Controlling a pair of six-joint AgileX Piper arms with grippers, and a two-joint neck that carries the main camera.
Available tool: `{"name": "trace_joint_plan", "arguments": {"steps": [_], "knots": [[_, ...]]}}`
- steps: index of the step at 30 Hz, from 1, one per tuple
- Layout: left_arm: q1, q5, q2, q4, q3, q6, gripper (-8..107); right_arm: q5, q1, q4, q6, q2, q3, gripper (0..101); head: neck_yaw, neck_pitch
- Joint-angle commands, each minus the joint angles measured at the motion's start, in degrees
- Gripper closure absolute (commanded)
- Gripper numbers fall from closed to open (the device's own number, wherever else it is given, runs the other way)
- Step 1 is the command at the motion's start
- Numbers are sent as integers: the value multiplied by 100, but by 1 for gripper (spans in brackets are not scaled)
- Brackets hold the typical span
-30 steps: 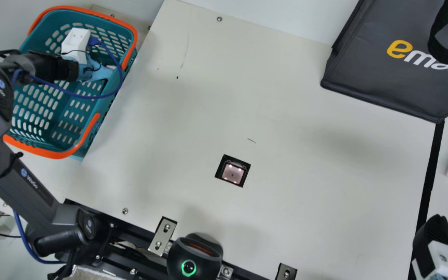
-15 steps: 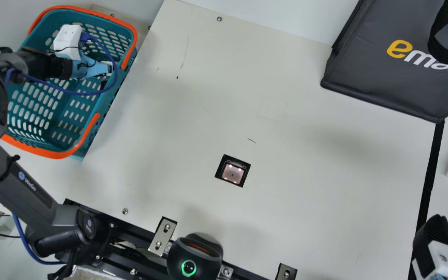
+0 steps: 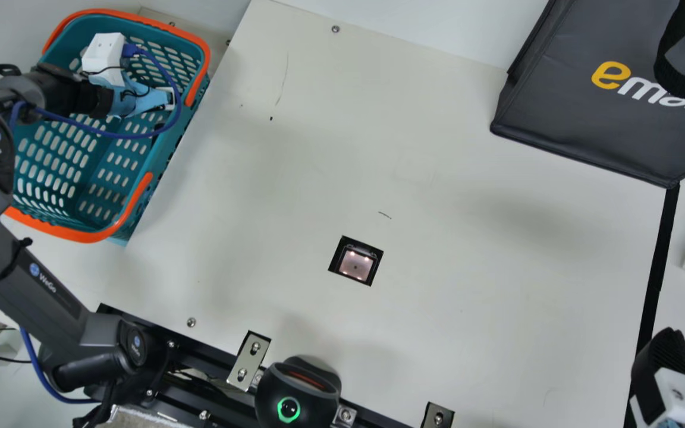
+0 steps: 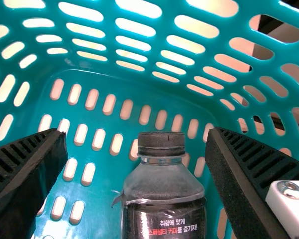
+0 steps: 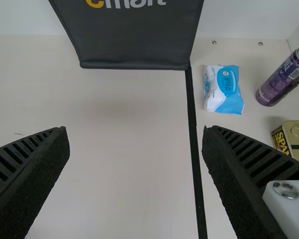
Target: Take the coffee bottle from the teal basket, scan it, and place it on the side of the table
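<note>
Teal basket [image 3: 166, 145], far left: your unclenched left gripper [image 4: 137, 133] shifts leftward, apparently aligning to grasp the coffee bottle [image 4: 164, 186].

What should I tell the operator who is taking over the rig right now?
Left pincer: open, inside the teal basket, fingers apart on either side of the coffee bottle, not gripping it.
Right pincer: open and empty, over the table.
Scan window: probably the lit square in the tabletop.
Done: left pincer lined up at the bottle.
Left: grip, lift, scan, place on the table's side.
</note>
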Motion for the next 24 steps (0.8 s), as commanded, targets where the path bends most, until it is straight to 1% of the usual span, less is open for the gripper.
{"name": "trace_joint_plan", "arguments": {"steps": [1, 11, 20, 24], "knots": [[-5, -5, 15, 61, -17, -52, 9, 0, 0, 0, 0, 0, 0, 6, 14, -166], [-88, -15, 206, 371, -132, -360, 9, 0, 0, 0, 0, 0, 0, 6, 14, -166], [-316, -205, 540, 293, -355, -455, 9, 5, 0, 0, 0, 0, 0, 6, 14, -166], [-424, -318, 689, 369, -450, -601, 9, 5, 0, 0, 0, 0, 0, 6, 14, -166]]}}
